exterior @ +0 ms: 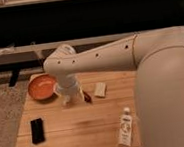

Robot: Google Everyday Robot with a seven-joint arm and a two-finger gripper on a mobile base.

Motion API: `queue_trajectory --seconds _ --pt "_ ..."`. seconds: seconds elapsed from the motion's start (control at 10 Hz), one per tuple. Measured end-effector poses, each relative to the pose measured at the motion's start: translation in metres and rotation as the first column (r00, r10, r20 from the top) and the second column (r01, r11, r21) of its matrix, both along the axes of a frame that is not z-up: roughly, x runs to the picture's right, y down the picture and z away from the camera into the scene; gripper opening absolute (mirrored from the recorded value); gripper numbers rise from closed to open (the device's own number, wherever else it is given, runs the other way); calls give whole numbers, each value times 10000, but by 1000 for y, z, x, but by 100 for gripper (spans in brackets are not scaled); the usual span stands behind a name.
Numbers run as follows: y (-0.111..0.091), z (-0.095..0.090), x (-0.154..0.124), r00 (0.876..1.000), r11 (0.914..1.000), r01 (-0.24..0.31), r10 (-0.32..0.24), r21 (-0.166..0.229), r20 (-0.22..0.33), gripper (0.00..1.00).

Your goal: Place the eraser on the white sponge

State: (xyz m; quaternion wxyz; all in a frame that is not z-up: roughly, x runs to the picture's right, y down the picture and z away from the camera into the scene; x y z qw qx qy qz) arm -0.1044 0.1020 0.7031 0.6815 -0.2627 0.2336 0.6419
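The eraser is a flat black block lying near the front left of the wooden table. The white sponge is a pale pad lying flat toward the back, right of the table's middle. My gripper hangs from the big white arm between the orange bowl and the sponge, well above the tabletop. Its fingers stand open with nothing between them. It is well behind and to the right of the eraser, and a short way left of the sponge.
An orange bowl sits at the back left. A small dark red object lies just right of the gripper. A white bottle lies at the front right. My white arm covers the table's right side.
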Motion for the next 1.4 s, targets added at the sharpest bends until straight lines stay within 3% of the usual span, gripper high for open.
queue_trajectory --seconds 0.5,0.7,0.9,1.2,1.4 --pt "0 0 0 10000 10000 4 -4 1 -1 65" --pt "2 0 -5 9997 9996 183 -187 209 177 65" --pt "15 -6 -35 9964 9980 525 -548 364 650 65" --pt "54 -21 -99 9848 9917 1157 -1218 552 1234 65" --pt "82 -16 -153 9698 9824 1778 -1848 570 1593 65"
